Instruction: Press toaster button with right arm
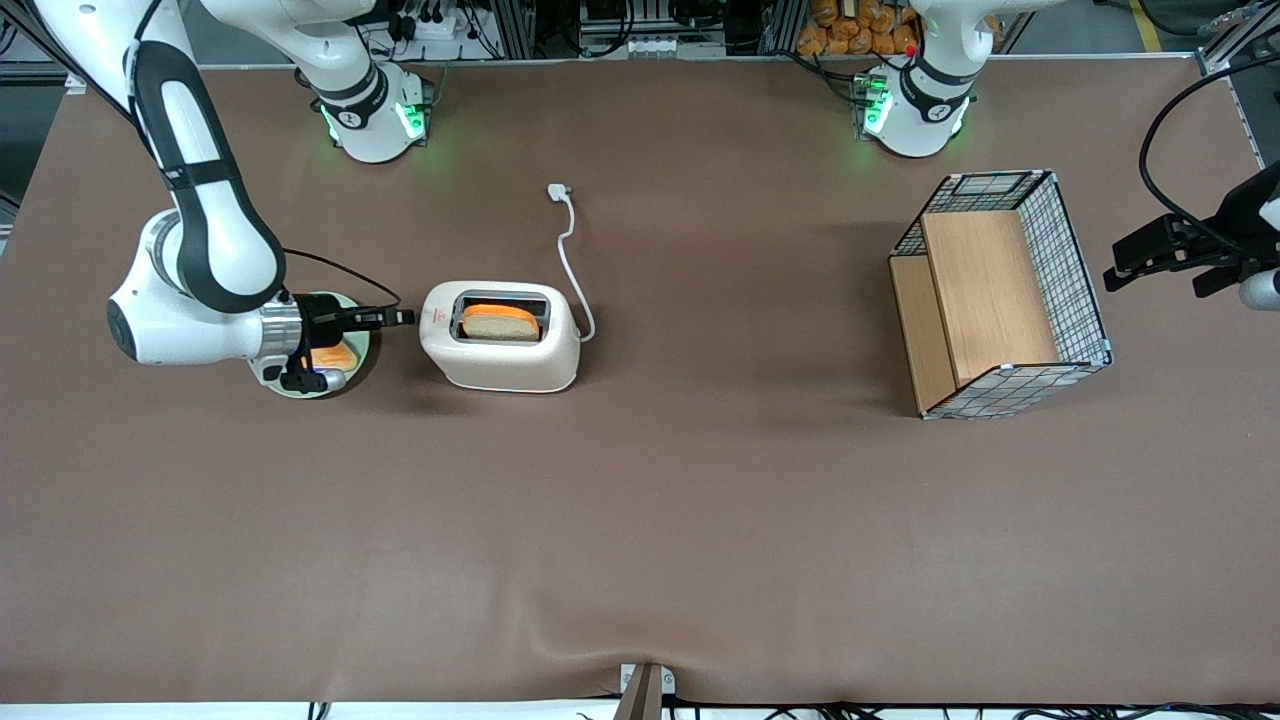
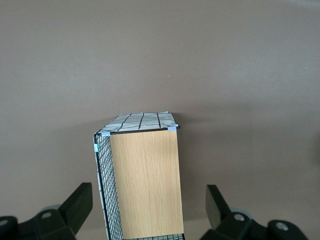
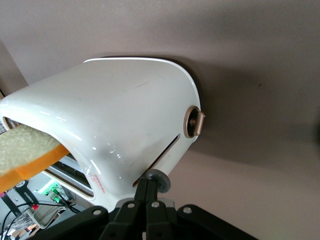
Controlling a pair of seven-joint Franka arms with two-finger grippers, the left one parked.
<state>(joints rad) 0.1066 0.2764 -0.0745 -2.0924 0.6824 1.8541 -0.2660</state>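
Right wrist view shows the gripper [image 3: 149, 189] pinched closed, holding nothing, tip near the bronze button [image 3: 159, 180] on the toaster [image 3: 110, 125]. The small, hard plastic toaster looks light, so push the button gently

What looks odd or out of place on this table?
The toaster's cord lies unplugged on the table, plug loose, though bread sits in the toaster. The wire basket lies tipped on its side. The gripper, shut, is at the toaster button.
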